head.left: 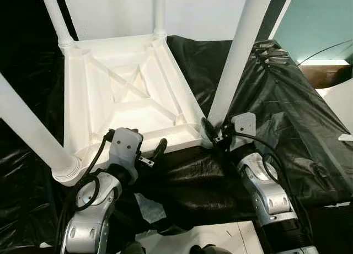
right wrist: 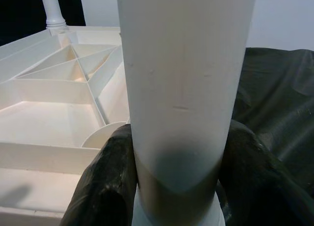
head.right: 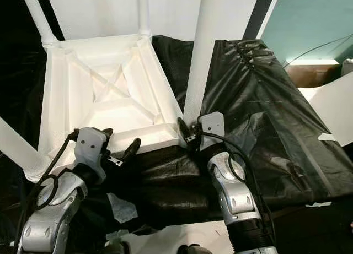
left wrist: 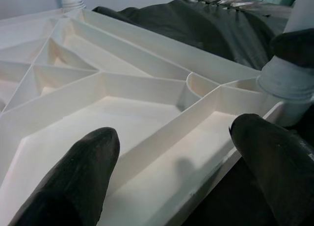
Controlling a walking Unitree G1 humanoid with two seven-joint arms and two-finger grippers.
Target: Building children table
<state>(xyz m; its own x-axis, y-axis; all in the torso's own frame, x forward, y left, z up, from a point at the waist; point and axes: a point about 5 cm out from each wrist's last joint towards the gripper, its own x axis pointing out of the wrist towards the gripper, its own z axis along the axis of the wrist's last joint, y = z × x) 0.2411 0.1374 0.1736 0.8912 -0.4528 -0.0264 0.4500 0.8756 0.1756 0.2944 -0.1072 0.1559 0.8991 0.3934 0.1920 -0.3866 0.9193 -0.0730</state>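
A room in a home, by the look of it — though little of it shows. A white wall (head.left: pixel 110 11) stands behind, and a teal wall (head.left: pixel 320 22) to the right, with a brown wooden piece (head.left: pixel 328 75) below it. Black plastic sheet (head.left: pixel 287 105) is spread wide over the work spot, crumpled and glossy — a makeshift cover, not a workshop bench. On it lies a white plastic children's table (head.left: pixel 132 94), upside down with its legs up.

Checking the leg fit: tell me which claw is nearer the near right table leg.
Right. The right claw grips that leg at its base; the left claw sits open at the tabletop's near edge.
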